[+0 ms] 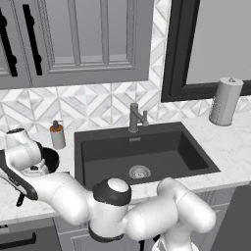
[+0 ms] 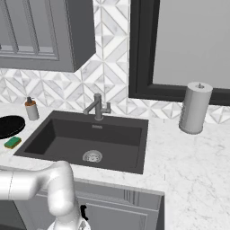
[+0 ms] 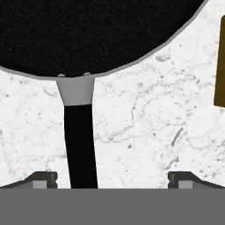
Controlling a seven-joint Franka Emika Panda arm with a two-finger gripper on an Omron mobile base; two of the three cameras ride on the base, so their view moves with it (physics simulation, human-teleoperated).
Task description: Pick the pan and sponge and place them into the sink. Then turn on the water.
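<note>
The black pan (image 3: 96, 30) lies on the marble counter, left of the sink (image 1: 98, 147). Its long handle (image 3: 81, 149) runs down between my fingertips (image 3: 41, 179), closer to the left one. My gripper (image 3: 113, 180) hovers open above the handle and holds nothing. In the left base view my arm reaches left and covers most of the pan (image 1: 51, 157). In the right base view the pan (image 2: 9, 126) sits at the left edge, with the green sponge (image 2: 12, 142) just in front of it. The sponge's yellowish side (image 3: 219, 61) shows in the hand view. The sink (image 2: 54, 130) is empty, and no water runs from the faucet (image 2: 98, 108).
A soap bottle (image 1: 57, 135) stands against the backsplash between pan and sink. A paper towel roll (image 1: 225, 100) stands on the counter right of the sink. Upper cabinets (image 1: 73, 39) hang above the left counter.
</note>
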